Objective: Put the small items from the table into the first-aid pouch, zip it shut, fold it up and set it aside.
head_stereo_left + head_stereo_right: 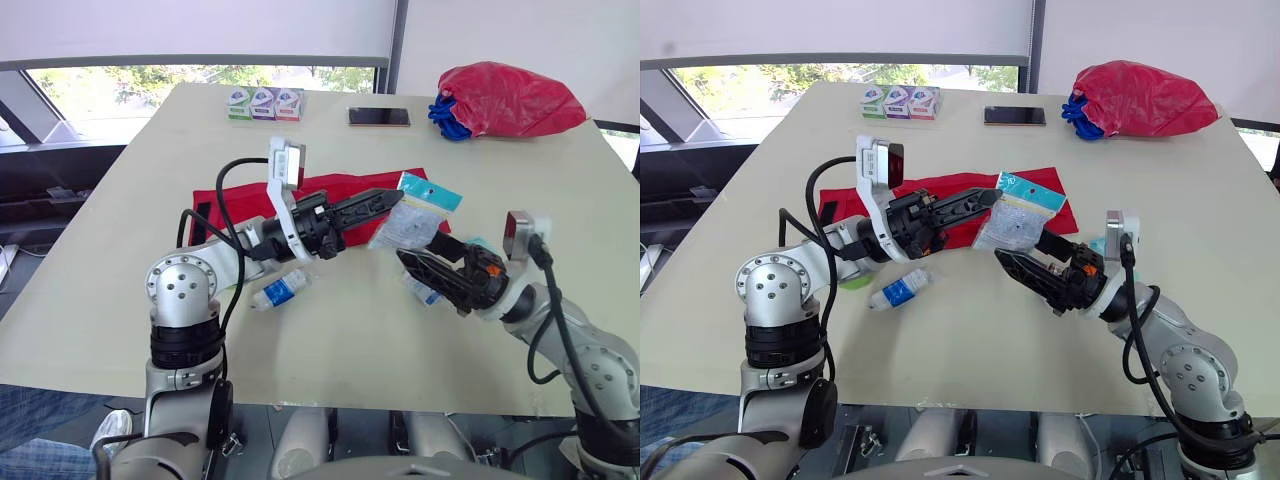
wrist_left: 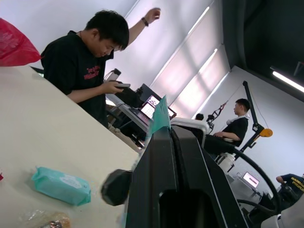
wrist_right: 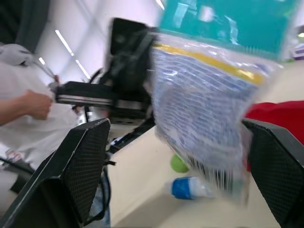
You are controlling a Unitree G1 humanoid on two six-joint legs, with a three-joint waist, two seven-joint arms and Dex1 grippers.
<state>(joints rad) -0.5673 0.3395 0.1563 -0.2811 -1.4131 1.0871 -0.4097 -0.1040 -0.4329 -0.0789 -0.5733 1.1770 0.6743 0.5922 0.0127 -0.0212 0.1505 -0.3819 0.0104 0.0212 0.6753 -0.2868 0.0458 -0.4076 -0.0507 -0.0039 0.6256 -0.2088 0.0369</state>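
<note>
Holding a plastic packet [image 1: 418, 215] by one edge, left end effector [image 1: 396, 200] clamped on it, lifted above the red first-aid pouch [image 1: 335, 183], which lies flat mid-surface [image 1: 350, 350]. Right end effector [image 1: 410, 268] fingers apart, just below the packet. Risk: thin edge pinch, so the packet may swing or slip and miss the pouch; can't tell where the pouch opening is. Small bottle [image 1: 282, 290] toward the front edge, not yet packed.
</note>
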